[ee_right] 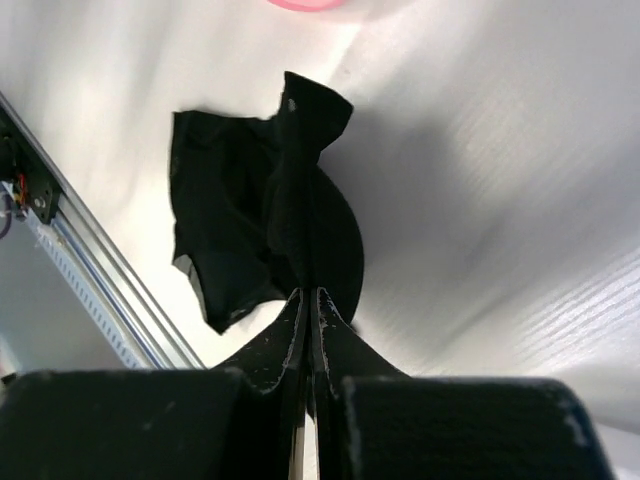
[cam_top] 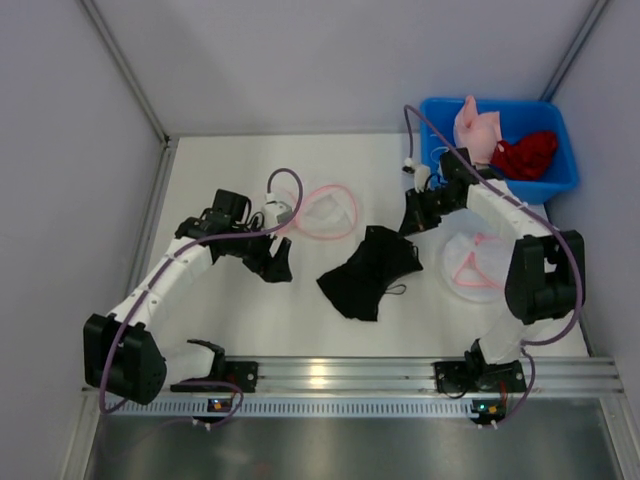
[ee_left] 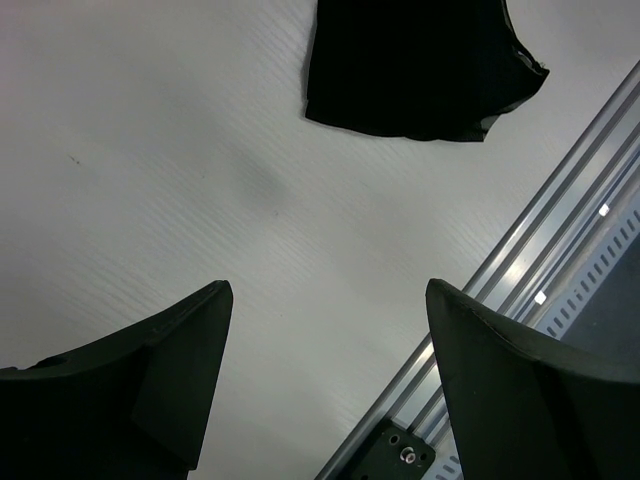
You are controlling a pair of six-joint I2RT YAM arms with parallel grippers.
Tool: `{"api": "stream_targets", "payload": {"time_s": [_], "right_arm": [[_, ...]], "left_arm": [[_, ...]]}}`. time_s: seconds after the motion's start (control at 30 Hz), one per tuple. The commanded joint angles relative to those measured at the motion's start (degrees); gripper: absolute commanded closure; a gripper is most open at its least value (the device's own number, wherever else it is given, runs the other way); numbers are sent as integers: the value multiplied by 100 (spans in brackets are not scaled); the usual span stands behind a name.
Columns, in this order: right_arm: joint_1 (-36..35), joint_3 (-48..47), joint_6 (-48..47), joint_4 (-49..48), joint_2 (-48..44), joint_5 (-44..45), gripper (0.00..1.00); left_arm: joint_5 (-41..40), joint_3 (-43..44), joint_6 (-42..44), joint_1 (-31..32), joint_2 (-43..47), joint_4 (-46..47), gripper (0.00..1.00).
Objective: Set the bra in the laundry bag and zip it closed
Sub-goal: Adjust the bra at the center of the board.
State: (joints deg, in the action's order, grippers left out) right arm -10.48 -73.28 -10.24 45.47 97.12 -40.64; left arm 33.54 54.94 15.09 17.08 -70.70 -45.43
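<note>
The black bra lies crumpled in the middle of the white table. My right gripper is shut on its upper right edge; in the right wrist view the fabric runs up from between the closed fingertips. A white mesh laundry bag with pink trim lies flat behind the bra. My left gripper hovers open left of the bra, with nothing between its fingers. The bra's lower edge shows ahead of it.
A second white mesh bag with pink trim lies under the right arm. A blue bin at the back right holds pink and red garments. The aluminium rail runs along the near edge.
</note>
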Motion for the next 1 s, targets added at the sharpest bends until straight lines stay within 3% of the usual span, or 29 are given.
{"api": "stream_targets", "payload": {"time_s": [0.0, 0.2, 0.5, 0.57, 0.6, 0.77, 0.97], "right_arm": [[-628, -170, -31, 6, -711, 231, 100], [-2086, 436, 92, -486, -1248, 1303, 100], [-3520, 999, 242, -1040, -1073, 1884, 99], [-3671, 1026, 242, -1110, -1002, 1920, 87], [-3776, 1008, 224, -1120, -976, 1885, 77], [-3813, 675, 154, -988, -1107, 1779, 70], [-2786, 569, 295, -856, -1170, 1472, 60]], "left_arm": [[74, 105, -111, -47, 188, 184, 16], [83, 96, -358, -135, 258, 184, 16], [109, 8, -446, -284, 425, 166, 15], [126, -35, -428, -284, 469, 166, 15], [153, -53, -411, -284, 469, 166, 15], [337, -238, -165, -284, 688, 166, 15], [618, -256, 450, -293, 856, 114, 14]]}}
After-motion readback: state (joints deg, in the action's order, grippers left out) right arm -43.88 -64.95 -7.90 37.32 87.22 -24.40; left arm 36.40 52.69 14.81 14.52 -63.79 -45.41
